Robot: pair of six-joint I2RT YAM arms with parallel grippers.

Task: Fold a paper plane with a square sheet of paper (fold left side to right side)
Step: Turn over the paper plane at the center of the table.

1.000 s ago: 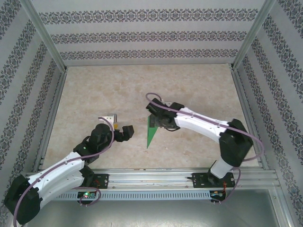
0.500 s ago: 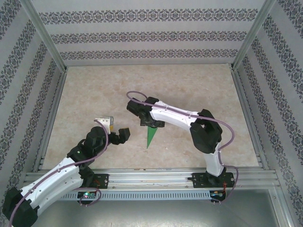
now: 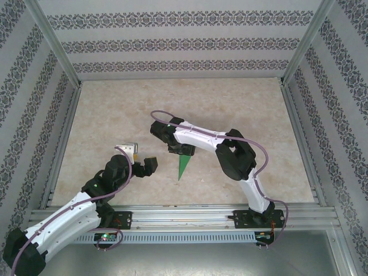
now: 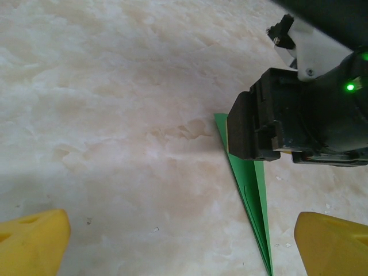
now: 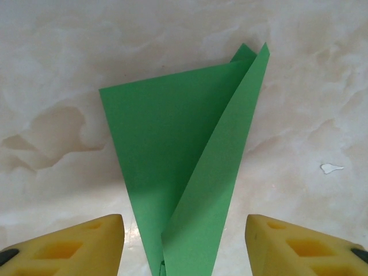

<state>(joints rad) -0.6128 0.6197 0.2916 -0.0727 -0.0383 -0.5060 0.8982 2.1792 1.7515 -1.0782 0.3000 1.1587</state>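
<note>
Paper plane (image 3: 184,165): one, green, folded.

The paper plane (image 3: 183,167), a narrow bright green dart folded lengthwise with one flap raised slightly off the layer beneath, lies near the middle of the table (image 3: 115,109), its sharp tip pointing toward the table's near edge.

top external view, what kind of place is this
Likely an enclosed robot test cell: patterned panel walls box in a marble-look table, and two white robot arms are bolted to an aluminium rail.
</note>
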